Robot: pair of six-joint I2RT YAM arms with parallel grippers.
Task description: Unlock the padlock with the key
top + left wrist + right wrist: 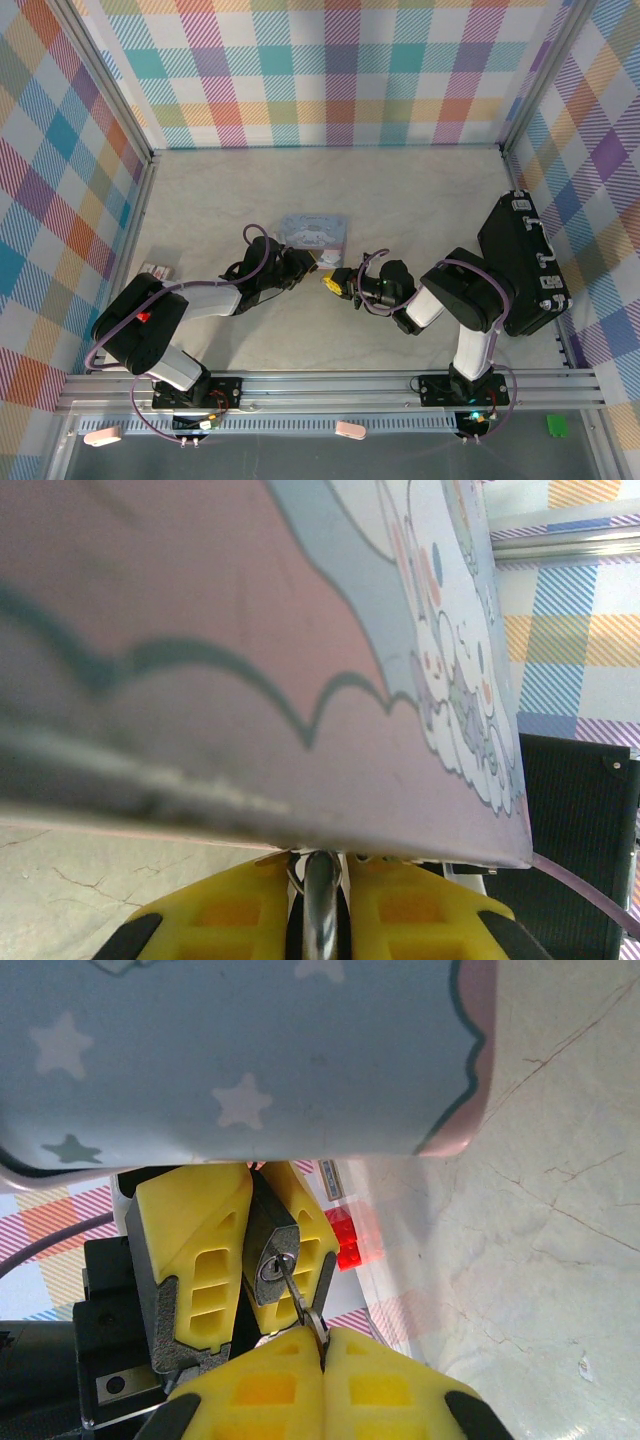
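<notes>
pinching the key [298,1298], its tip in the keyhole [271,1268], the right gripper [322,1345] meets the padlock [270,1240] clamped by the left gripper [320,895] at the edge of the tin [250,1050]; turning it apparently remains.

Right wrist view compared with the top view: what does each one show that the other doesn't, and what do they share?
Right wrist view gives the close detail: the padlock clamped in the left hand, and the key, pinched by the right hand, with its tip at the keyhole. Top view gives the layout: the table and a black case at its right side. Shared: both hands meeting beside the blue tin.
</notes>
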